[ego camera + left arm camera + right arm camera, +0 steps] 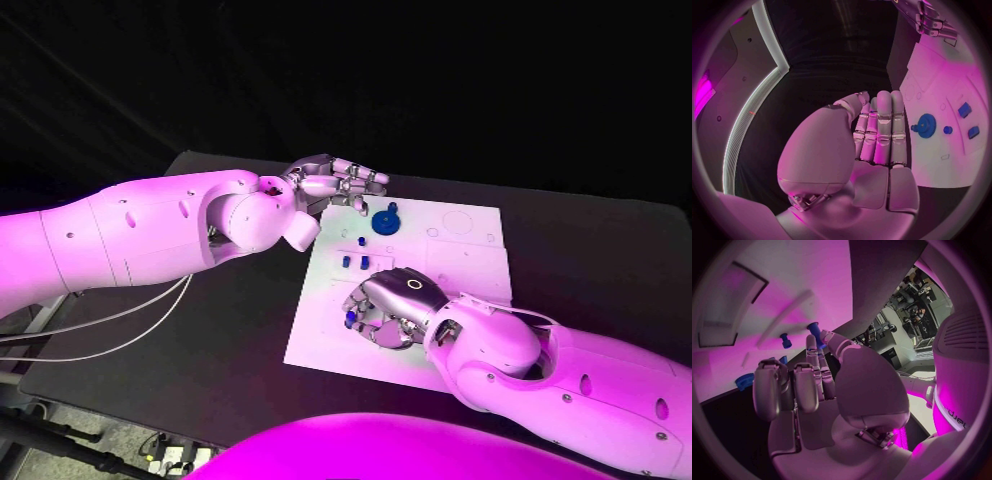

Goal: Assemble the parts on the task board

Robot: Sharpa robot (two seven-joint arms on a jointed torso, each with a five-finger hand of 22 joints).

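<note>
The white task board (pixel 464 272) lies in the middle of the table. A blue gear (pixel 387 221) stands near its far left part, with three small blue parts (pixel 355 262) nearer the middle. My left hand (pixel 332 185) hovers at the board's far left corner, fingers straight and nothing in them (pixel 879 135); the gear (pixel 926 125) lies just beyond its fingertips. My right hand (pixel 392 305) is over the board's near left part. It pinches a small blue part (pixel 815 332) between thumb and a finger, and that part (pixel 351 317) shows beside its fingers.
The board (pixel 786 290) has outlined recesses, among them a circle (pixel 459 222) at its far right. One of the blue pegs (pixel 786 340) stands on it close to the right hand. Bare black table (pixel 216 340) runs around the board, and white cables (pixel 101 330) trail off its left edge.
</note>
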